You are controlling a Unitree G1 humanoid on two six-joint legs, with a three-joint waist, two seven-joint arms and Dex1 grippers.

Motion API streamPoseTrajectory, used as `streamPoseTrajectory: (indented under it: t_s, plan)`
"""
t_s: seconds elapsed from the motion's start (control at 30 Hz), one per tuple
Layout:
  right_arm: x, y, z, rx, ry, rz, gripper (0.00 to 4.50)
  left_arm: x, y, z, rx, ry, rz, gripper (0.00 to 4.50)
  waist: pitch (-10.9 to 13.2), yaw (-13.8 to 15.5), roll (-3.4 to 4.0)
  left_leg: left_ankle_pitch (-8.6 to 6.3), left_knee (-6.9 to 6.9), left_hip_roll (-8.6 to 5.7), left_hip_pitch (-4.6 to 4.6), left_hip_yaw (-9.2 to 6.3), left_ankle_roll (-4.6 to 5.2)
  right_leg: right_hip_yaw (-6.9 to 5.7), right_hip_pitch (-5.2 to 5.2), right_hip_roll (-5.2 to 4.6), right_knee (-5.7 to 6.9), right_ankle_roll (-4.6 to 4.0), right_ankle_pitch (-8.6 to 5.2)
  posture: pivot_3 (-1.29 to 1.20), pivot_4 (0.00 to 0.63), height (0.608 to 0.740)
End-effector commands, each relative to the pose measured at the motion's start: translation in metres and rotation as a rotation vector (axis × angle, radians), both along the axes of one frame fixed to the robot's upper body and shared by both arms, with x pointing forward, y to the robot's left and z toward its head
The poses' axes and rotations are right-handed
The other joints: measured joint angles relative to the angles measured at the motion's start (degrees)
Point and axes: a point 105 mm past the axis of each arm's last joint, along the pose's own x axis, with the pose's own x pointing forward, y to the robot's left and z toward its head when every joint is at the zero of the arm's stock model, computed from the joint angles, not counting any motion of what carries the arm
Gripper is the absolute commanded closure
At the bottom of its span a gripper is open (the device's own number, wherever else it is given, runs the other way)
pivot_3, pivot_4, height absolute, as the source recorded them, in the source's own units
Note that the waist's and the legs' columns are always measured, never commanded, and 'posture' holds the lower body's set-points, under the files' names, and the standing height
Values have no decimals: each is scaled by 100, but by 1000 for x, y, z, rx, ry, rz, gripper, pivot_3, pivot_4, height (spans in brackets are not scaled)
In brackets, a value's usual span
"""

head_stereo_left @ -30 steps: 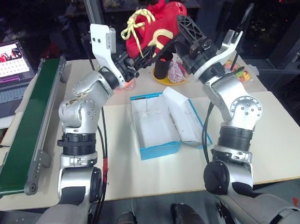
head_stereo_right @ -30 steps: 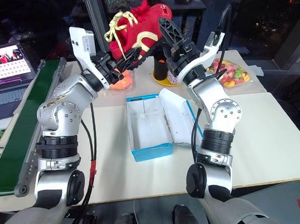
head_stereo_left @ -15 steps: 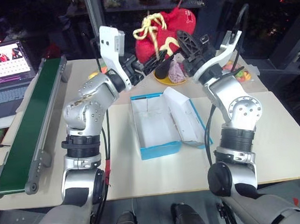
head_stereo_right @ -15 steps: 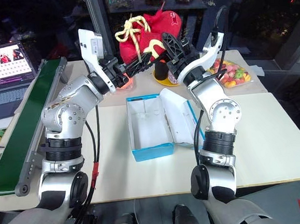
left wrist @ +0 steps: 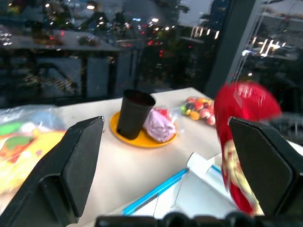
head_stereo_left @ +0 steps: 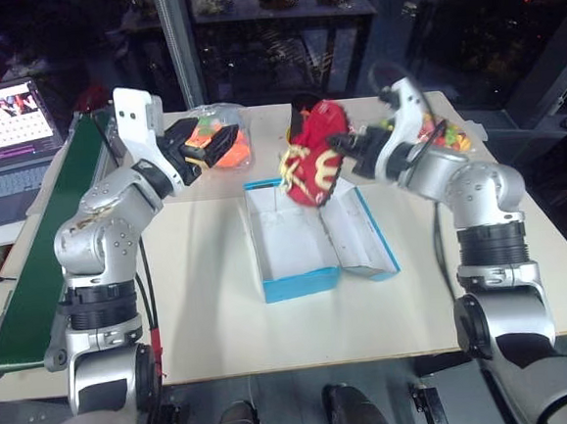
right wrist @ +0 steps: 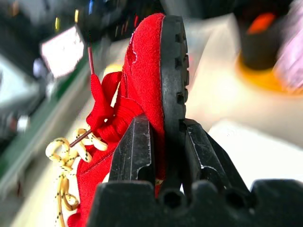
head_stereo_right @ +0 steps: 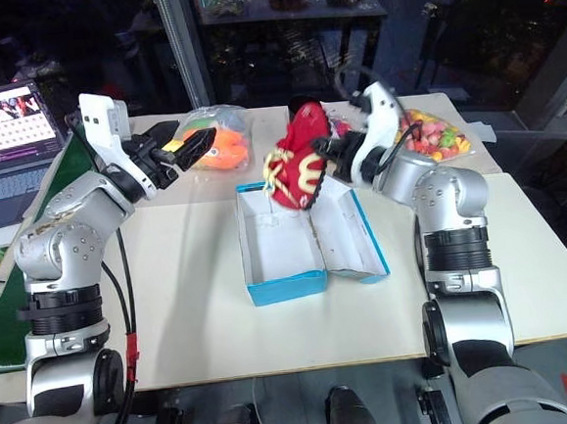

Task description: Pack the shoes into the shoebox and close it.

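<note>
Blue cardboard shoebox (head_stereo_left: 299, 284) lies open on the table (head_stereo_left: 223, 315), lid (head_stereo_left: 359, 235) folded rightward. Red shoe (head_stereo_right: 298, 167), pinched at its sole by the right gripper (right wrist: 163, 142), hangs above the far end. Left gripper (left wrist: 165, 156) is spread, empty. Advisably, lower the shoe lengthwise, on its side, before releasing.

The table (head_stereo_left: 222, 305) and open shoebox (head_stereo_left: 297, 260) are overlooked from above by both head views, while the red shoe (right wrist: 147, 94) is seen closely by each wrist view.
</note>
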Motion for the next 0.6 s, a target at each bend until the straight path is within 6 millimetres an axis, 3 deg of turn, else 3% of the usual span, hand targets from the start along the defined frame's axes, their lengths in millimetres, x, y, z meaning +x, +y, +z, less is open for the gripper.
streamPoseTrajectory:
  t_s: [0.03,0.2,0.4,0.6]
  plan:
    - [-5,2,3,-70,-11,40,4177,-14,0,-14,136,9,-24,0,0,-3,0,0,0,0,-1,0,0,0,-1,0,1,0,0,0,150,733]
    - [-17,15,-16,-264,44,121,4177,-55,-8,-56,445,99,-250,0,2,-33,3,0,0,0,-6,0,0,0,-9,0,5,-1,0,0,150,733]
    - [-27,26,-19,-356,68,189,4177,-87,-18,-62,562,126,-447,0,3,3,4,2,1,2,-5,-1,2,-1,-11,2,7,0,-1,0,150,733]
    - [-26,23,-39,-443,126,186,4177,-93,-17,-59,577,134,-478,0,3,7,4,2,3,2,-1,-1,3,-1,-8,2,7,1,-2,0,150,733]
